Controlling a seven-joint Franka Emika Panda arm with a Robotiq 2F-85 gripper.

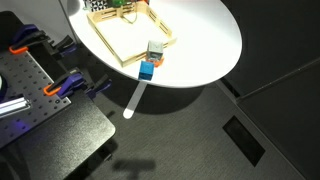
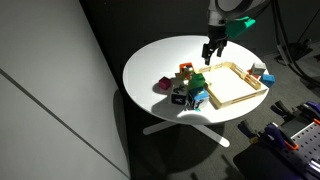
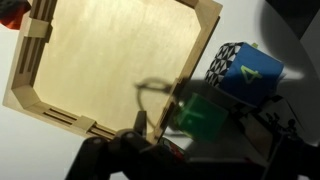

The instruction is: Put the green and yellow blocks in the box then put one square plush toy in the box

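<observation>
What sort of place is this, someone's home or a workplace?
Most likely a lab or test room, not a home. A robot arm hangs over a round white table, and near it stands a black perforated mounting plate with orange clamps on it.

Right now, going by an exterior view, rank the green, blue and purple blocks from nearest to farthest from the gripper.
1. Green block: almost under the open gripper.
2. Blue block: just in front of the green one.
3. Purple block: at the cluster's far edge.
</observation>
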